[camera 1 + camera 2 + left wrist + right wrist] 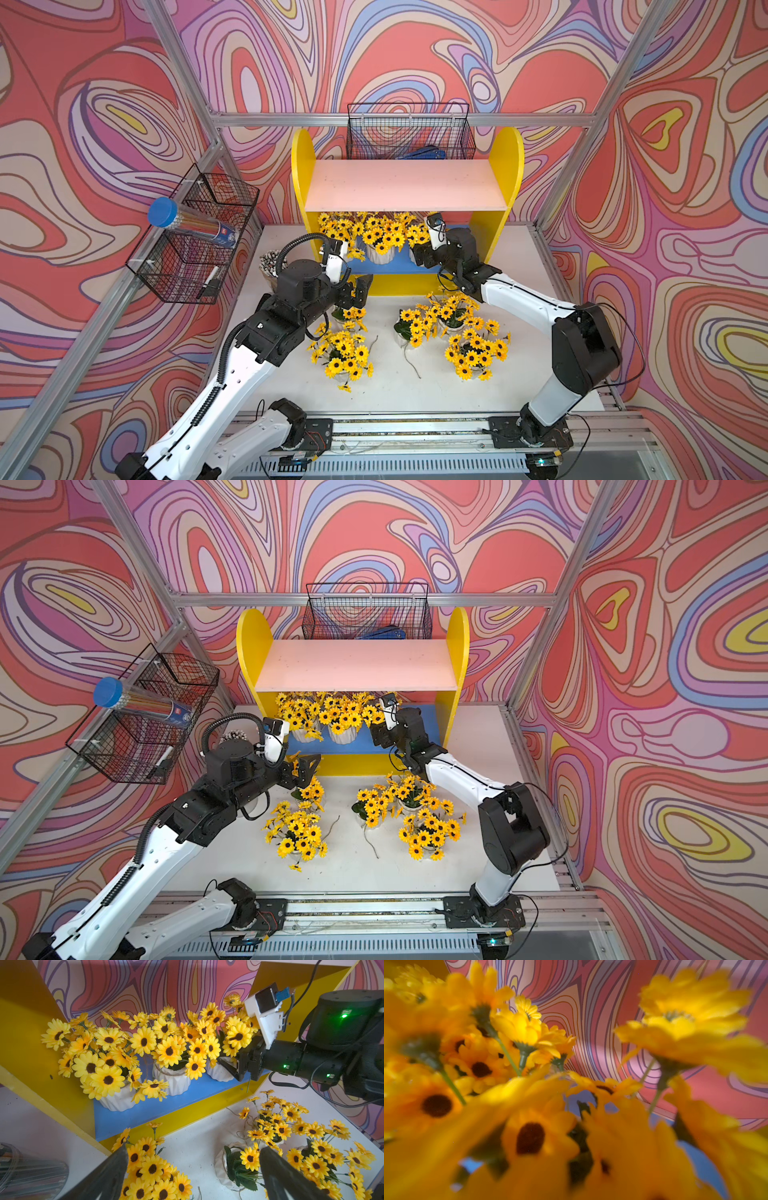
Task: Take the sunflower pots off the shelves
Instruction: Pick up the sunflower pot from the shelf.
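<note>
Desk (386,386), front: five sunflower pots (344,357) in loose cluster, one pot (223,1165) tipped on side. Left claw (193,1149) above them, fingers spread wide, nothing held. Farther back, shelves (305,166): three pots upright in row on blue lower board (128,1120). Right claw (226,1065) at end pot (218,1074) of row, one finger across its white front, other finger lost in blooms; cannot tell if gripping. Right wrist view mostly blurred petals.
</note>
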You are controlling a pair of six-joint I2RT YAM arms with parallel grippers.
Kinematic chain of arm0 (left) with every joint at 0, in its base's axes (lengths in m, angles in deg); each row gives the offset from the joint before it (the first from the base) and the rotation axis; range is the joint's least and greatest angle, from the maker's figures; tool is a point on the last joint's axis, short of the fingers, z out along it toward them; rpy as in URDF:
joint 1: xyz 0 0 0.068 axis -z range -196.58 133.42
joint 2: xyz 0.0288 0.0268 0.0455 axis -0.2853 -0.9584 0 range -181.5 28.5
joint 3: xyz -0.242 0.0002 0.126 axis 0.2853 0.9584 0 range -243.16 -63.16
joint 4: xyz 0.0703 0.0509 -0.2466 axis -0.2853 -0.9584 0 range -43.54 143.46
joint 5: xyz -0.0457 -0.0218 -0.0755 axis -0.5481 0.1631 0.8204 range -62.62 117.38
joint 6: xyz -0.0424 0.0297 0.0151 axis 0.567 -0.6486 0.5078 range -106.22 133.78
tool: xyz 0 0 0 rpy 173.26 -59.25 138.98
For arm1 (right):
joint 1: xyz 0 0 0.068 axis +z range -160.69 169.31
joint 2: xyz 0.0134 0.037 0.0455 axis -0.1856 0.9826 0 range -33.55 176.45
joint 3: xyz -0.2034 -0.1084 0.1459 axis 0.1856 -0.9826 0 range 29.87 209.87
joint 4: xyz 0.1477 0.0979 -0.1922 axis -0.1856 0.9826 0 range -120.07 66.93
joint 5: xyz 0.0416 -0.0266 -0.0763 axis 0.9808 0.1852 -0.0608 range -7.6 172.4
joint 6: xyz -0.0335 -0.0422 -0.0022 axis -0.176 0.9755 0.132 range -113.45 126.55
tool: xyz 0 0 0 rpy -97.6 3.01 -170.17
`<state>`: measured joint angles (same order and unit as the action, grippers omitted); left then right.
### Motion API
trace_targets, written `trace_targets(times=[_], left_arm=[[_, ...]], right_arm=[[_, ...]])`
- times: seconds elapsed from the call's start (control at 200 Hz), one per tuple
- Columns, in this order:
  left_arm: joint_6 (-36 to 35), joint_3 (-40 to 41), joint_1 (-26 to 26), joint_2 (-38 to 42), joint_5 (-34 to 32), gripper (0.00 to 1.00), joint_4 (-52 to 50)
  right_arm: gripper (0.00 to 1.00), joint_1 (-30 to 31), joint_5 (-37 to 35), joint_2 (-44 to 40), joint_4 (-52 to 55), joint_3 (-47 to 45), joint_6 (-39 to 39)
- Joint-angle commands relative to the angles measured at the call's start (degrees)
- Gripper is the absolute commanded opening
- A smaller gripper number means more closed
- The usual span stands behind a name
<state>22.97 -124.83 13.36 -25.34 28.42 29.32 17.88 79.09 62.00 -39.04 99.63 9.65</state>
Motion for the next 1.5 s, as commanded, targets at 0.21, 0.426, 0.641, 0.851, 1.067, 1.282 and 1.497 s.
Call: trace_targets(times=[0.21,0.426,0.641,0.851,1.067,1.282,1.497], left_arm=[[-0.3,0.5,-0.5,0.0,0.0,1.0,1.0],[0.0,0.5,-0.4,0.3,0.0,1.0,1.0],[0.6,0.2,-0.5,-0.1,0.5,1.0,0.6],[1.3,-0.3,-0.4,0.0,0.7,1.0,0.1],[2.7,-1.0,-0.4,-0.2,1.8,1.0,-0.6],[4.8,0.1,-0.4,-1.3,7.2,1.0,-1.2],[6.1,2.1,-0.4,-0.5,17.4,1.0,-4.1]], right_arm=[[0.58,0.0,-1.3,-10.6,-2.2,-3.4,-0.3],[0.58,0.3,-1.3,-16.2,0.5,-6.6,-1.1],[0.58,1.8,-1.3,-19.7,3.1,-9.4,-1.2],[0.58,3.9,-2.2,-24.3,5.5,-12.2,-2.3],[0.57,8.0,-4.3,-28.9,9.0,-12.5,-1.8],[0.57,12.5,-5.4,-30.8,11.1,-12.1,-1.5],[0.57,18.9,-6.7,-32.3,13.6,-12.9,-2.0]])
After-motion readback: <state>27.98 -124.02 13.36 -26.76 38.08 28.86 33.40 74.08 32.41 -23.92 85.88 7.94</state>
